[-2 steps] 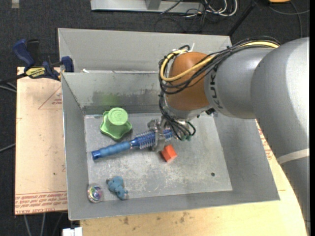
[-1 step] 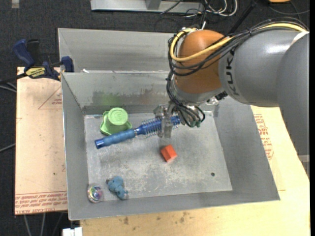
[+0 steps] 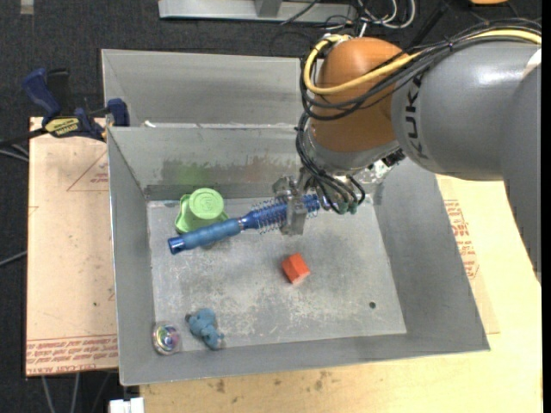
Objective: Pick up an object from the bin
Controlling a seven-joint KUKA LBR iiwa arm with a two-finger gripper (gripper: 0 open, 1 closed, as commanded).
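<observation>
The claw (image 3: 294, 206) is seen low in the back half of the grey metal bin (image 3: 127, 256), right at the bristled end of a long blue brush (image 3: 225, 228); whether it is spread or pressed together cannot be told, since its tip is overlapped by the brush's coiled bristles and shaded by the wrist above. The brush is laid slantwise across the bin floor, its smooth handle pointed toward the left wall and its bristled head raised toward the back right, where it is met by the claw. The handle is flanked on its far side by a green round cup (image 3: 201, 209), which is set just beside it near the back left corner. A small orange-red block (image 3: 295, 268) is found alone on the floor, near the claw and in front of it. In the front left corner a small blue lumpy figure (image 3: 205, 328) and a shiny glassy ball (image 3: 165, 338) are placed close together, well apart from the claw.
</observation>
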